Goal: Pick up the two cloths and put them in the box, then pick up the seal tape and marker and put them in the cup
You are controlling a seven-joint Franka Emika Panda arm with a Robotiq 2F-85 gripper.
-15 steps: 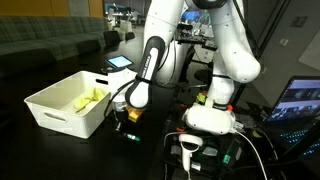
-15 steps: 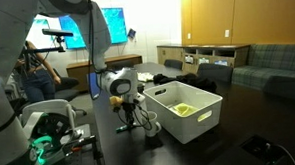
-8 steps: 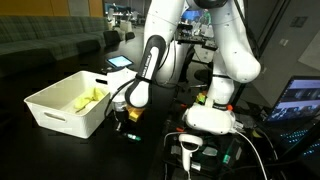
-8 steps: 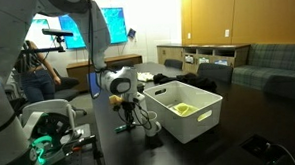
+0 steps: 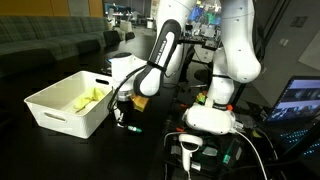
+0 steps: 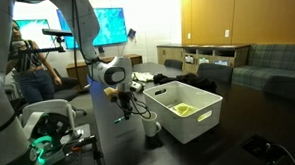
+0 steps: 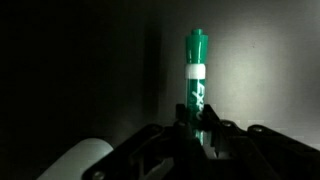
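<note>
My gripper [image 7: 193, 128] is shut on a green marker [image 7: 197, 75], which sticks straight out from between the jaws in the wrist view. In both exterior views the gripper [image 5: 121, 108] [image 6: 124, 97] hangs above the dark table, just beside the box. The marker [image 6: 120, 114] points sideways from it. The small white cup [image 6: 149, 127] stands on the table next to the box [image 6: 211, 118], slightly to one side of the marker tip. Its pale rim [image 7: 80, 160] shows at the lower left of the wrist view. A yellow cloth [image 5: 88, 98] [image 6: 185, 109] lies inside the box [image 5: 60, 118]. The seal tape is out of view.
The robot's white base [image 5: 210, 115] stands close behind the gripper, with cables and a handheld scanner [image 5: 190, 150] beside it. A laptop [image 5: 300, 100] sits at the table edge. Sofas and lit screens are far in the background.
The arm has lifted, carrying the marker off the table. The gripper has stayed shut on it.
</note>
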